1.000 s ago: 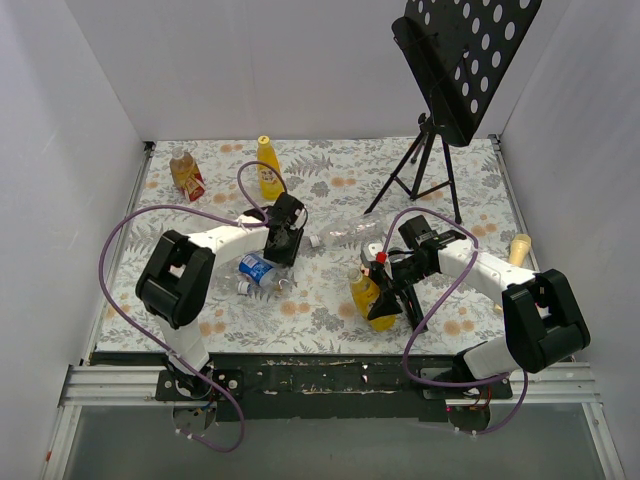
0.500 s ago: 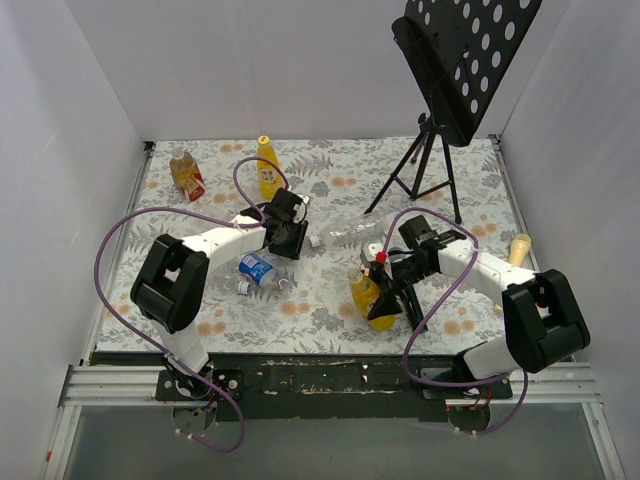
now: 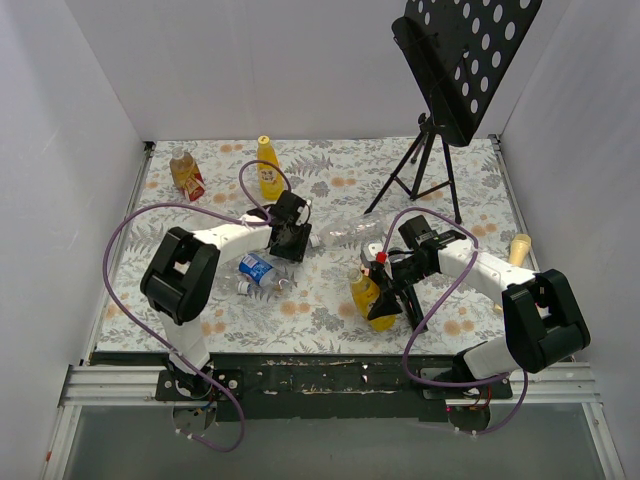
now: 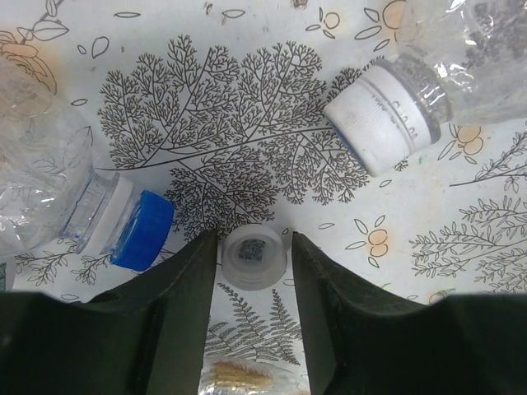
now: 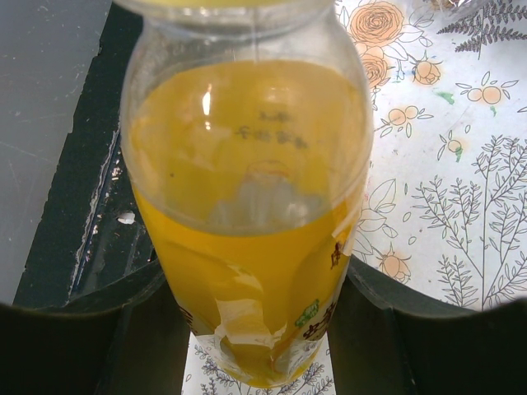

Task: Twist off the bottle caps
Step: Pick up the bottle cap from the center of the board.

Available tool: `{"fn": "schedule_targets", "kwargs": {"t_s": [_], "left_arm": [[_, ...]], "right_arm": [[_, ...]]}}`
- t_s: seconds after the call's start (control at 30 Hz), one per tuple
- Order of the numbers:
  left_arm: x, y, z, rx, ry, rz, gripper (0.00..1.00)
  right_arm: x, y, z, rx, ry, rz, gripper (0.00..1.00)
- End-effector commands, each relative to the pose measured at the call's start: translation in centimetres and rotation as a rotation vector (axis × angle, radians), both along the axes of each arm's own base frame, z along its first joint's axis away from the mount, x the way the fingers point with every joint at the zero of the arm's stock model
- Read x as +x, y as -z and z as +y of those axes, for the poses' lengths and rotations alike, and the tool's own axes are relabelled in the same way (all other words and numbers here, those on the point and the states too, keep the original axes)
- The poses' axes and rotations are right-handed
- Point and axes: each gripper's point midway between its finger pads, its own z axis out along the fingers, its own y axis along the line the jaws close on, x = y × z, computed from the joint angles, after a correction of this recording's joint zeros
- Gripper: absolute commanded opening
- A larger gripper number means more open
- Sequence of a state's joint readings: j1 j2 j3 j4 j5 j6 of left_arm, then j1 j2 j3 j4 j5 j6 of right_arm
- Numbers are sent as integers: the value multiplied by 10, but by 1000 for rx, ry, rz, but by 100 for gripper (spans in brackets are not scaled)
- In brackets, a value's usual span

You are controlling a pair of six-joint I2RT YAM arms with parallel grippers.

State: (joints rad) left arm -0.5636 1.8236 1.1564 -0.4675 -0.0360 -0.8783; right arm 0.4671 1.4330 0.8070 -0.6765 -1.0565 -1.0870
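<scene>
Barely apart, left hand (image 4: 254,247) around loose white cap (image 4: 255,259); right hand (image 5: 255,284) clamped on yellow bottle (image 5: 247,189), top cut off.

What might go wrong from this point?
The loose cap sits close inside the left claw; withdrawing could drag or flick it away. The right claw holds the yellow bottle, which looks empty, near the table's black near edge; a slip might send it off.
</scene>
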Motion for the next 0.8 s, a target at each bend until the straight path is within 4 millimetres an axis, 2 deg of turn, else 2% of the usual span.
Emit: {"fn": "schedule_targets", "kwargs": {"t_s": [0.0,0.3,0.37,0.47,0.53,0.67,0.77], "left_arm": [[3,-1,1,18,-10,0,43],[-3,-1,4,62,-5,30,42],[-4,-2,4,72,-3,29,34],[-5,-7,2,70,2,23,27],[-5,-18,-3,47,10,3,24],[-4,-58,-13,-46,26,-61,23],[-3,-86,-11,-86,16,-114,23]], "right_arm": [[1,-5,2,8,-9,-34,6],[1,-5,2,8,-9,-34,6],[1,-5,2,8,-9,-34,6],[1,-6,1,8,-8,-32,6],[1,-6,2,8,-9,-34,6],[2,-6,2,9,-9,-35,6],[1,-6,2,11,-10,-34,6]]}}
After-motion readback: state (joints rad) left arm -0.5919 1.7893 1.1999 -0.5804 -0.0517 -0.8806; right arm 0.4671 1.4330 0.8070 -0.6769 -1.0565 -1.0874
